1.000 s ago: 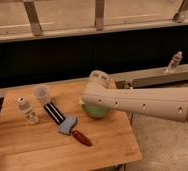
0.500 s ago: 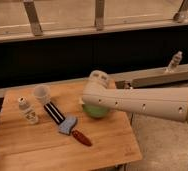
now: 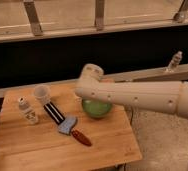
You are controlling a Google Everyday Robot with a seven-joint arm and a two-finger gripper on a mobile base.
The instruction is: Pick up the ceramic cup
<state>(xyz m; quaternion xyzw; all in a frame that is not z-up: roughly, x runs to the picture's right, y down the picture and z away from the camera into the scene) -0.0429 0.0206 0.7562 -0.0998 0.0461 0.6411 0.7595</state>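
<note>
The arm's moved left and a little up since the earlier frames as far as I can see: the tabletop clutter sits exactly where it was.

Nearest on the light wooden table (image 3: 17, 150) is a dark red oblong thing (image 3: 81, 137), touching a blue-grey pad (image 3: 67, 125) on the end of a black strip with white stripes (image 3: 53, 112). They run in one diagonal line, flat on the wood.

Left of that stands a small white capped bottle (image 3: 28, 112), upright. Just beyond it is the small pale tapered ceramic cup (image 3: 42, 94), rim up, at the far left of the table. It's near the bottle and the striped strip but not touching either, so I'd guess there's room to close on it.

Right of the cup sits a round green bowl (image 3: 97, 107), partly covered by the cream robot arm (image 3: 137, 97) reaching in from the right.

As for the gripper, it's tucked behind the arm's rounded end over the bowl, well right of the cup. It's spread wide, though not all the way, and I reckon it holds nothing.

Far right, a pale bottle (image 3: 174, 61) stands on the ledge.
</note>
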